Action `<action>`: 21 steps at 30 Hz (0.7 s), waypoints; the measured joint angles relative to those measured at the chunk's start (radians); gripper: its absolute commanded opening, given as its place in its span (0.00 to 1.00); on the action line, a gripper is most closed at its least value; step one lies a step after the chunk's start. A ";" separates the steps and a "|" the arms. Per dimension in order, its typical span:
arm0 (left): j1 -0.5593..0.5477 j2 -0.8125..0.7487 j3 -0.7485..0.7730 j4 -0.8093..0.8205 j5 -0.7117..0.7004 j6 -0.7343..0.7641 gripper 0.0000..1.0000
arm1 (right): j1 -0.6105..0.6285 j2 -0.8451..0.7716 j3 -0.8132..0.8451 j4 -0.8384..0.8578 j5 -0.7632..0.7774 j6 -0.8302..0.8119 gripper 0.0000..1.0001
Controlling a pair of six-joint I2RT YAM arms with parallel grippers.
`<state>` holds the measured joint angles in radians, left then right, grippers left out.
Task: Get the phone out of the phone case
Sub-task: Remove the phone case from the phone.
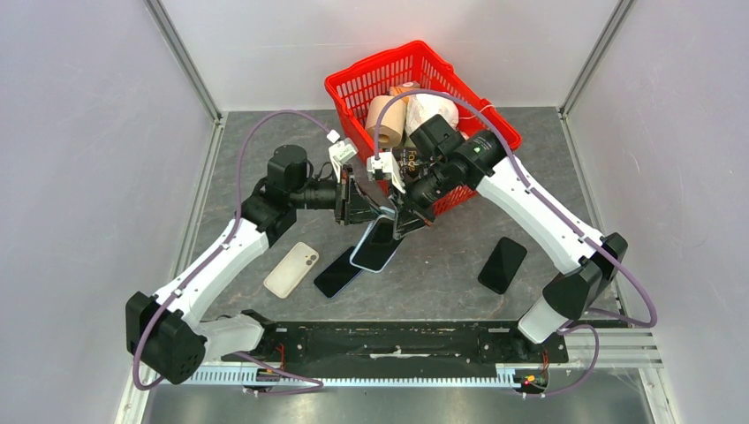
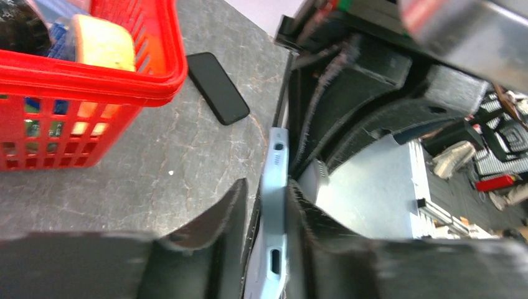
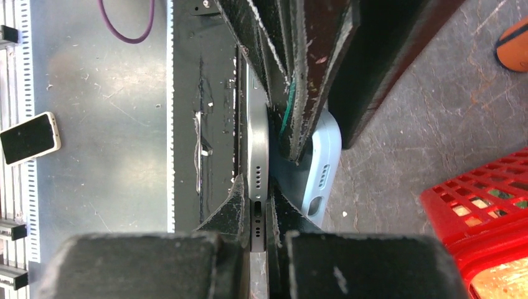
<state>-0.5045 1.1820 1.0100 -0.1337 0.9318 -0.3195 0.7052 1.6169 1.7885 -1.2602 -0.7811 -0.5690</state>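
A phone (image 1: 377, 244) with a dark screen, in a light blue case, is held tilted above the table between both grippers. My left gripper (image 1: 360, 208) is closing on the edge of the light blue case (image 2: 274, 187); the left wrist view shows its jaws (image 2: 268, 193) not yet pinching that edge. My right gripper (image 1: 404, 215) is shut on the phone's grey bottom edge (image 3: 258, 143), with its jaws (image 3: 257, 190) closed at the charging port. In the right wrist view the case's bottom end (image 3: 324, 156) stands apart from the phone, to its right.
A red basket (image 1: 353, 84) holding rolls and packets stands behind the grippers. A cream phone (image 1: 291, 269) and a black phone (image 1: 338, 272) lie on the table at front left. Another black phone (image 1: 503, 264) lies at front right.
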 measured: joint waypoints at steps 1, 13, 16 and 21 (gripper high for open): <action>-0.002 0.003 -0.009 0.019 0.009 -0.013 0.06 | 0.000 0.001 0.000 0.000 0.006 0.002 0.00; -0.011 0.024 -0.034 0.075 -0.021 -0.049 0.02 | -0.008 0.004 0.000 0.001 0.046 0.038 0.00; -0.016 0.027 -0.034 0.057 -0.074 -0.020 0.02 | -0.023 0.003 0.000 0.001 0.014 0.044 0.00; -0.011 0.063 -0.058 -0.042 -0.185 0.030 0.02 | -0.077 -0.052 0.000 0.025 -0.071 0.053 0.00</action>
<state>-0.5152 1.2453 0.9520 -0.1761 0.7467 -0.2893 0.6277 1.5650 1.7885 -1.2354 -0.8516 -0.5159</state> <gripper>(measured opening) 0.094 0.064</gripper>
